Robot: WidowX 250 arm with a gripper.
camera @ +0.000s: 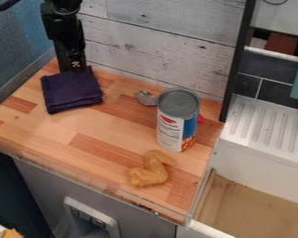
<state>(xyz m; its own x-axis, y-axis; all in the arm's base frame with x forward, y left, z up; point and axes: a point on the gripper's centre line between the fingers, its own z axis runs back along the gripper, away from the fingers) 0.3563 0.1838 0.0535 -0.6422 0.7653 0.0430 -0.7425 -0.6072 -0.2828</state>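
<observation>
My black pincer point(73, 69) is at the folded dark-purple cloth point(71, 92), near the wooden worktop point(117, 128)'s far-left corner; I can't tell its opening or hold; pinching every layer should keep folds together

Whitewashed wooden planks point(158, 39) line the back, meeting a blue wall point(17, 51) at the left, with a black upright post point(237, 60) and dark tiles point(273, 95) at the right. The wooden countertop point(95, 125), patched in light and reddish-brown strips, sits on a grey cabinet point(43, 190). Beside it stand a white ridged drainboard point(263, 128) and a basin with a tan bottom point(251, 209).
</observation>
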